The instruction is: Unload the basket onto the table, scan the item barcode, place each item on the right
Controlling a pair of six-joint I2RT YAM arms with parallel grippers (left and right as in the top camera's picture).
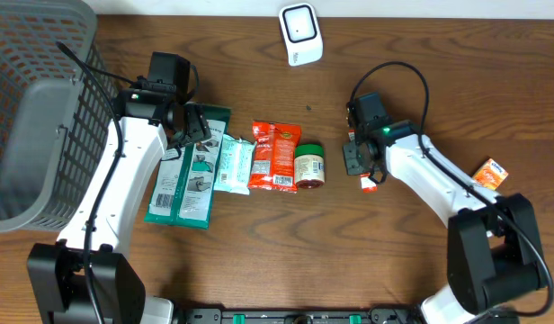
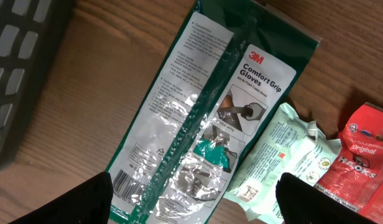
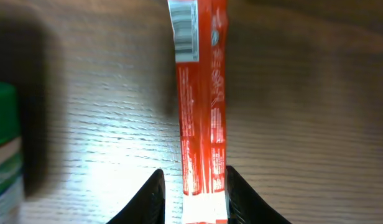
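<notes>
A slim red packet (image 3: 201,112) with a barcode at its far end lies lengthwise between the fingers of my right gripper (image 3: 194,199). The right finger touches it, while a narrow gap shows on the left side, so the jaws are slightly open. From overhead the packet (image 1: 369,183) pokes out below this gripper (image 1: 356,162). The white scanner (image 1: 299,34) stands at the table's back edge. My left gripper (image 2: 191,202) hangs wide open over a green glove pack (image 2: 204,118), nothing between its fingers; from overhead the gripper (image 1: 194,126) hovers at the pack's (image 1: 189,180) top end.
Beside the glove pack lie a pale green pouch (image 1: 232,164), red snack bags (image 1: 274,155) and a green-lidded jar (image 1: 308,166). A grey basket (image 1: 34,108) fills the left side. An orange packet (image 1: 491,173) lies at the right.
</notes>
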